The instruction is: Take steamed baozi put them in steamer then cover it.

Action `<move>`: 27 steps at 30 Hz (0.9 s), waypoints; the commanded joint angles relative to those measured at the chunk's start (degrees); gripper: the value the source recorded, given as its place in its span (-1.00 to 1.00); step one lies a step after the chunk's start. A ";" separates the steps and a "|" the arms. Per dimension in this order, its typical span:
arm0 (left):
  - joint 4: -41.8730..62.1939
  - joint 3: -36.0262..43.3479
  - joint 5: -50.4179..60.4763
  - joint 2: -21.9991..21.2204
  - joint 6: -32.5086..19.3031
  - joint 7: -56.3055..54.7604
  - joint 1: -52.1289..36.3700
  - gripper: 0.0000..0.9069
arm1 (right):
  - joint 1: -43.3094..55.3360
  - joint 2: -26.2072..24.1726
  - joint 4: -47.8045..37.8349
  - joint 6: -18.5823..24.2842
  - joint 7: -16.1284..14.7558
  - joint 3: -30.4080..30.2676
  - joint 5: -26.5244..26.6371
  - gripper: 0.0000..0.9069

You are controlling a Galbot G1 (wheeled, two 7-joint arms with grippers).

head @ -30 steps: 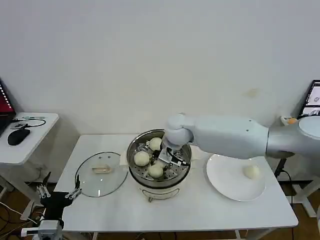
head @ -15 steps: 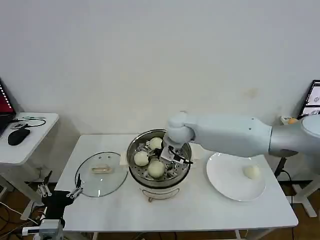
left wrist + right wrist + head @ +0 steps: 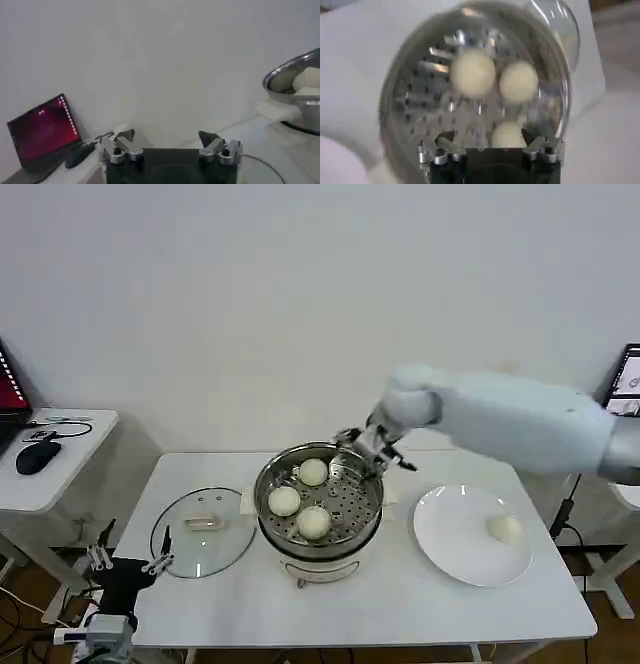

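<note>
1. At the far left, your left gripper (image 3: 128,561) hangs off the front-left corner of the desk (image 3: 400,604), high and idle, with its fingers (image 3: 124,136) spread apart and holding nothing.
2. Next along, the lid (image 3: 202,531) lies flat on the desk just beside the steamer's left side, handle up. You have not covered the pot yet, so that step is left.
3. In the middle, the steamer (image 3: 319,506) holds three buns (image 3: 314,523) on its perforated tray: one at the back, one to the left, one at the front. By my reckoning you are three quarters through the loading.
4. Your right gripper (image 3: 375,446) hovers above the steamer's back-right rim, its arm reaching in from the right. In the right wrist view its fingers (image 3: 435,150) stand open and empty over the buns.
5. On the right, the white plate (image 3: 450,559) carries the last bun (image 3: 504,527) near its right side. You need to fetch that one, then fit the lid.
</note>
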 commanded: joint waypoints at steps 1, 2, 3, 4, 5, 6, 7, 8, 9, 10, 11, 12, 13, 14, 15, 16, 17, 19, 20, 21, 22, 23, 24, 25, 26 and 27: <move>0.11 0.91 -0.17 1.25 -0.01 0.07 -0.65 1.00 | 2.81 -19.38 2.56 -8.75 -0.75 -2.24 2.51 1.00; 0.12 1.12 -0.15 1.37 -0.03 0.09 -0.81 1.00 | 1.66 -22.01 3.44 -8.42 -1.16 -2.30 0.51 1.00; 0.14 1.27 -0.15 1.44 -0.03 0.10 -0.94 1.00 | 0.79 -23.27 3.78 -7.98 -1.28 -2.15 -0.36 1.00; 0.23 1.57 -0.12 1.49 -0.05 0.12 -1.10 1.00 | -1.21 -25.16 4.26 -7.57 -1.31 -1.13 -1.31 1.00; 0.34 1.75 -0.09 1.46 -0.06 0.18 -1.21 1.00 | -2.76 -26.59 4.53 -7.08 -1.53 -0.13 -2.63 1.00; 0.44 1.80 -0.01 1.42 -0.07 0.20 -1.24 1.00 | -4.09 -27.25 4.68 -6.60 -1.75 0.78 -4.05 1.00; 0.55 2.03 0.08 1.30 -0.15 0.20 -1.20 1.00 | -6.58 -28.72 4.87 -5.39 -2.04 2.17 -6.42 1.00; 0.63 2.10 0.12 1.16 -0.25 0.18 -1.10 1.00 | -7.44 -29.63 4.89 -5.11 -2.16 3.54 -7.06 1.00; 0.67 2.14 0.18 1.12 -0.29 0.16 -1.04 1.00 | -10.00 -30.23 4.86 -4.68 -2.31 4.76 -7.85 1.00; 0.68 2.20 0.36 1.05 -0.37 0.17 -0.89 1.00 | -15.29 -31.67 4.39 -3.22 -2.56 8.61 -9.84 1.00; 0.67 2.19 0.46 1.09 -0.37 0.16 -0.79 1.00 | -18.81 -32.33 3.63 -2.47 -2.72 12.67 -10.95 1.00; 0.66 2.16 0.49 1.17 -0.37 0.15 -0.74 1.00 | -21.66 -32.62 2.89 -1.94 -2.59 14.73 -11.52 1.00; 0.59 2.05 0.51 1.23 -0.37 0.16 -0.64 1.00 | -24.00 -32.66 1.84 -1.65 -2.37 17.63 -12.08 1.00; 0.54 1.88 0.52 1.33 -0.37 0.16 -0.54 1.00 | -25.51 -32.44 0.84 -1.33 -2.22 19.23 -12.61 1.00; 0.52 1.62 0.52 1.41 -0.38 0.14 -0.37 1.00 | -28.05 -31.90 -0.63 -0.80 -2.02 21.56 -13.23 1.00; 0.53 1.55 0.52 1.42 -0.39 0.14 -0.29 1.00 | -30.91 -31.24 -1.90 -0.41 -1.99 24.00 -14.07 1.00; 0.59 1.37 0.53 1.41 -0.44 0.13 -0.13 1.00 | -32.57 -30.42 -3.04 -0.12 -1.89 25.35 -14.40 1.00; 0.80 1.12 0.66 1.29 -0.54 0.09 0.15 1.00 | -36.54 -28.73 -5.27 -0.10 -1.78 28.26 -15.19 1.00; 0.86 1.11 0.81 1.22 -0.60 0.06 0.32 1.00 | -37.45 -28.25 -6.07 0.03 -1.76 29.10 -15.50 1.00; 0.90 1.12 0.95 1.10 -0.66 0.04 0.52 1.00 | -38.97 -27.00 -7.52 -0.16 -1.57 30.07 -15.67 1.00; 0.91 1.13 1.03 1.01 -0.67 0.04 0.64 1.00 | -39.26 -26.76 -7.78 -0.18 -1.58 30.26 -15.77 1.00; 0.93 1.17 1.15 0.93 -0.69 0.02 0.69 1.00 | -40.25 -25.96 -8.51 -0.22 -1.58 30.73 -16.24 1.00; 0.92 1.19 1.29 0.80 -0.69 -0.01 0.74 1.00 | -40.87 -25.47 -9.06 -0.56 -1.58 31.10 -16.54 1.00; 0.93 1.19 1.34 0.75 -0.69 0.00 0.76 1.00 | -41.18 -25.18 -9.22 -0.64 -1.62 31.12 -16.60 1.00; 0.97 1.19 1.35 0.73 -0.68 -0.02 0.77 1.00 | -41.36 -24.95 -9.36 -0.68 -1.69 31.13 -16.60 1.00; 1.03 1.20 1.42 0.69 -0.68 -0.02 0.79 1.00 | -41.89 -24.28 -9.81 -1.11 -1.73 31.37 -16.86 1.00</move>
